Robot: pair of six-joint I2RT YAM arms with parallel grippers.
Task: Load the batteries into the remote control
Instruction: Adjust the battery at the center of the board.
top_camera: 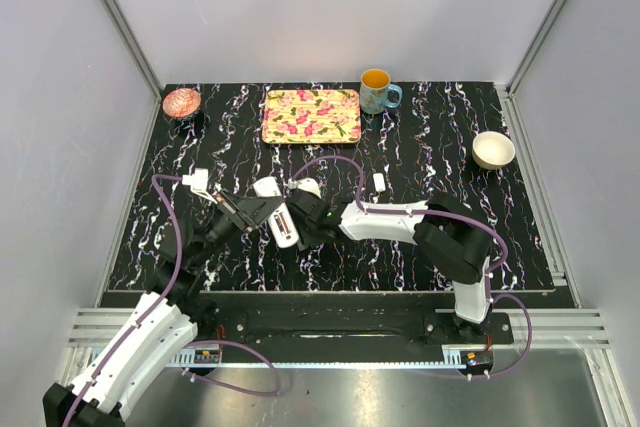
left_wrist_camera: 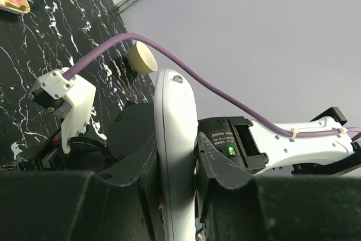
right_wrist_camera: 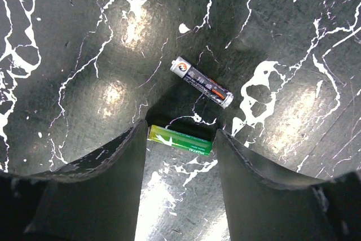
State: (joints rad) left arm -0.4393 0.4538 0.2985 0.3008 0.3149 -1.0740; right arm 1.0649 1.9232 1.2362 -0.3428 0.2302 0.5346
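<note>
1. The left end effector (left_wrist_camera: pixel 176 139) was clamped on the remote (left_wrist_camera: pixel 175 100), one finger on each broad side.
2. The remote lay flat in that grip, its rounded end poking out past the fingertips.
3. In the top view the remote (top_camera: pixel 285 229) sat above the tabletop (top_camera: pixel 420 157), left of centre, just beside the right arm's wrist.
4. The right end effector (right_wrist_camera: pixel 181 130) pointed down at the tabletop with its fingers apart.
5. The green battery (right_wrist_camera: pixel 180 140) lay flat on the tabletop between those fingers, its ends close to both inner faces; whether they touched could not be told.
6. The dark battery (right_wrist_camera: pixel 202 82), with red marks and silver ends, lay flat just beyond the green one, apart from it and outside the fingers.
7. A small white cover (top_camera: pixel 379 183) lay on the tabletop near the right arm.
8. Along the far edge stood a pink bowl (top_camera: pixel 182 102), a floral tray (top_camera: pixel 311 115) and a blue mug (top_camera: pixel 376 92).
9. A white bowl (top_camera: pixel 493 149) sat at the right.
</note>
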